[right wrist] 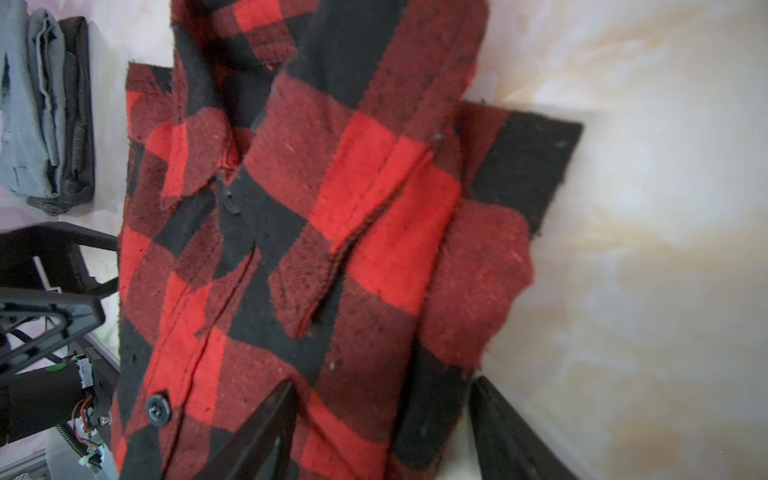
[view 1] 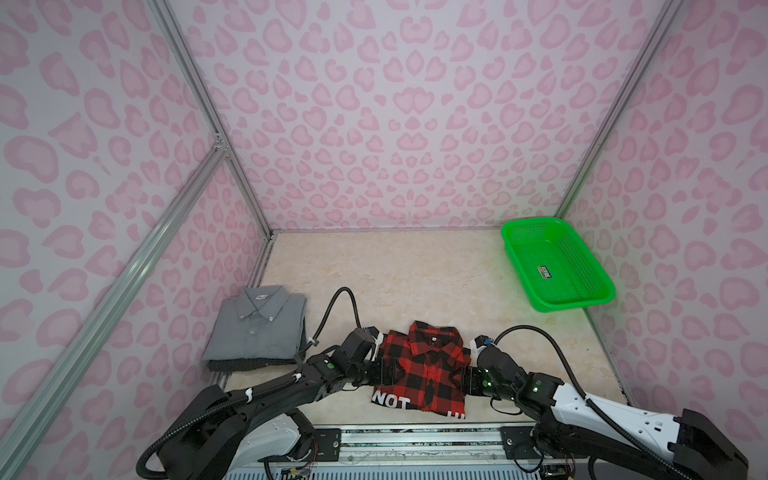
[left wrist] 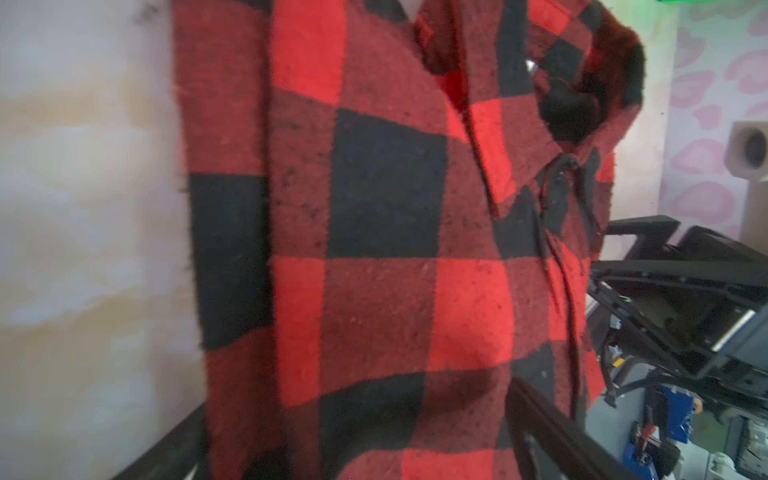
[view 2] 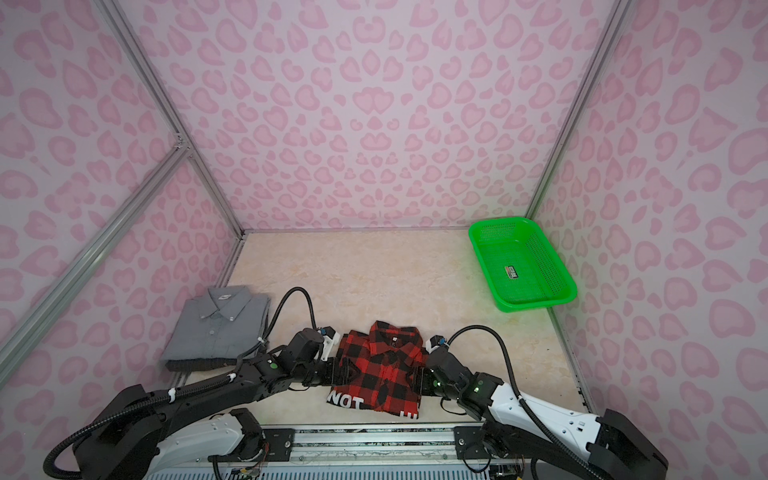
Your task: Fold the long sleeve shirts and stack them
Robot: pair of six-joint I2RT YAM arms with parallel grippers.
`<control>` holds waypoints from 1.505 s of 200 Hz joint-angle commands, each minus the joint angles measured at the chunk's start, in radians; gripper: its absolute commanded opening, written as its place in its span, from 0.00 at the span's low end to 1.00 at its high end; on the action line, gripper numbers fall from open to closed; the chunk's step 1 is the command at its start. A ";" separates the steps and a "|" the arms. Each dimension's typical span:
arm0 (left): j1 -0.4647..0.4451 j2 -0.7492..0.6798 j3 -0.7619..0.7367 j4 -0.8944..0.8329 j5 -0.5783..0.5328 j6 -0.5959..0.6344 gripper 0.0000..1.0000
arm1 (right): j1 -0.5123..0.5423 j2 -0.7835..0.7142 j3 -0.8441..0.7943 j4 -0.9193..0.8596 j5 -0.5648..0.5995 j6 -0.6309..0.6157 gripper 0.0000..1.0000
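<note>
Red checked shirt [view 1: 422, 365] looks soft, floppy and fairly thick. Left jaws and right jaws sit open astride its side edges. They'd best pinch every folded layer or it'll probably unfold.

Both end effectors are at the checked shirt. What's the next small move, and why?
Probably close both on its side edges. The red-and-black shirt lies folded, the left end effector open at one edge and the right end effector astride the other, grip unclear. The folded grey shirt lies apart, already stacked on a dark folded garment.
</note>
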 commanded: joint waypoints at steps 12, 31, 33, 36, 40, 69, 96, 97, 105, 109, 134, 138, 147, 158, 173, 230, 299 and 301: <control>-0.009 0.038 -0.042 0.029 0.029 -0.036 0.96 | 0.014 0.087 -0.003 0.067 -0.024 -0.011 0.63; -0.011 0.063 -0.064 0.076 0.042 -0.049 0.85 | 0.027 0.152 0.010 0.102 -0.028 -0.016 0.57; -0.012 0.067 -0.067 0.081 0.043 -0.048 0.84 | 0.029 0.159 0.011 0.103 -0.028 -0.016 0.56; -0.011 0.070 -0.070 0.089 0.046 -0.051 0.81 | 0.032 0.170 0.015 0.108 -0.030 -0.019 0.55; -0.011 0.076 -0.072 0.102 0.050 -0.056 0.78 | 0.033 0.184 0.019 0.110 -0.036 -0.021 0.54; -0.011 0.109 -0.074 0.138 0.055 -0.061 0.49 | 0.054 0.282 0.058 0.144 -0.056 -0.036 0.41; -0.009 0.114 -0.044 0.124 0.055 -0.062 0.04 | 0.083 0.336 0.101 0.180 -0.044 -0.036 0.17; -0.009 0.113 -0.041 0.122 0.055 -0.061 0.04 | 0.084 0.338 0.103 0.180 -0.043 -0.036 0.17; -0.009 0.096 -0.025 0.096 0.045 -0.062 0.04 | 0.090 0.347 0.126 0.181 -0.041 -0.038 0.10; -0.008 0.084 -0.012 0.078 0.037 -0.058 0.04 | 0.093 0.351 0.144 0.180 -0.040 -0.042 0.07; 0.036 -0.019 0.101 -0.112 -0.011 -0.020 0.04 | 0.125 0.402 0.311 0.112 -0.023 -0.097 0.00; 0.049 -0.041 0.124 -0.151 -0.025 -0.013 0.04 | 0.130 0.417 0.342 0.098 -0.025 -0.106 0.00; 0.081 -0.088 0.185 -0.246 -0.050 0.006 0.04 | 0.133 0.444 0.411 0.075 -0.030 -0.124 0.00; 0.134 -0.140 0.263 -0.362 -0.077 0.038 0.04 | 0.138 0.477 0.490 0.064 -0.038 -0.140 0.00; 0.232 -0.195 0.366 -0.512 -0.118 0.099 0.04 | 0.141 0.533 0.617 0.046 -0.055 -0.163 0.00; 0.769 -0.225 0.632 -0.884 -0.302 0.294 0.04 | 0.221 0.871 1.235 -0.110 -0.042 -0.242 0.00; 1.054 -0.156 0.678 -0.780 -0.516 0.286 0.04 | 0.260 1.283 1.804 -0.184 -0.035 -0.305 0.00; 1.054 -0.156 0.678 -0.777 -0.537 0.288 0.04 | 0.259 1.294 1.819 -0.186 -0.036 -0.306 0.00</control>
